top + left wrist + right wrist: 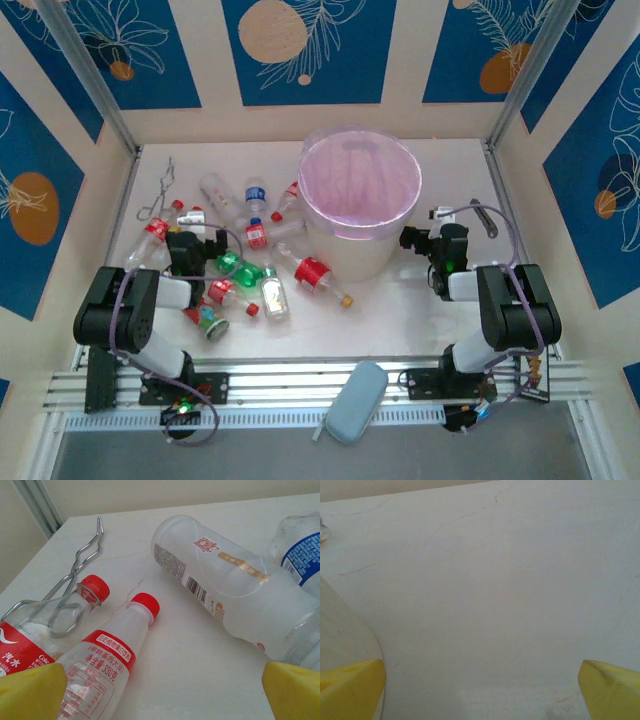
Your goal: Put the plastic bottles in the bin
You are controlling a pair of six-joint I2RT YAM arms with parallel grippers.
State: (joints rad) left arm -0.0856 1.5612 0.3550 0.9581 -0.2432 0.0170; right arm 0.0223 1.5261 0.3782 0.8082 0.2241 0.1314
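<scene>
bin (350,258) looks empty — bottles (240,266) all on counter (400,320); left end effector (162,692), right end effector (480,690) spread wide — nothing held.

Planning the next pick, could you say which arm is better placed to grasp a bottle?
Left: the left gripper, open, hangs over the plastic bottles; the right gripper faces bare table beside the bin.

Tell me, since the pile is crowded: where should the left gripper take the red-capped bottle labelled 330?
Probably across its labelled body, from above, with the open left gripper: the 330 bottle lies on its side and its neck tapers. A neighbour bottle lies close on one side, bare table on the other.
</scene>
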